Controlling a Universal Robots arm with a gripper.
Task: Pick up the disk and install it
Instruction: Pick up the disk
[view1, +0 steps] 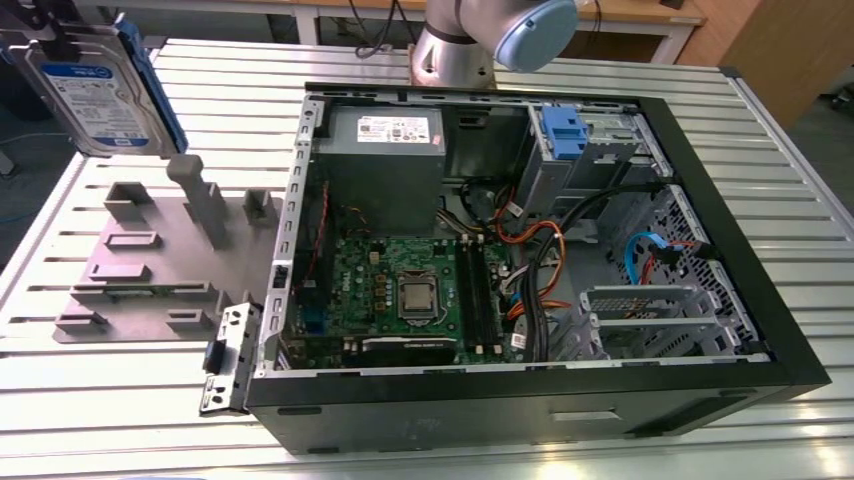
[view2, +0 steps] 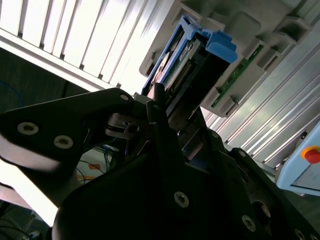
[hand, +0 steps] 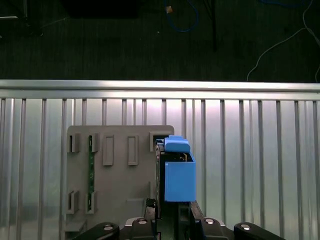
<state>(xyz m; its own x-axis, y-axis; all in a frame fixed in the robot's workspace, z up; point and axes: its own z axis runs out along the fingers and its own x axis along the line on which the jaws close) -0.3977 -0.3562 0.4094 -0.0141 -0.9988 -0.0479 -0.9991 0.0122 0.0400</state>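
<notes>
Disk (view1: 96, 95) gripped firmly in the hand (view2: 162, 112), held clear above the table (view1: 227, 80). Grey slotted fixture (hand: 120, 170) lies below the hand.

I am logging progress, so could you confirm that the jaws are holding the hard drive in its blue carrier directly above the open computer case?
Not quite. The jaws hold the hard drive in its blue carrier, but above the grey slotted fixture plate, at the exterior view's left of the open computer case, not above the case. The exterior view shows this.
</notes>
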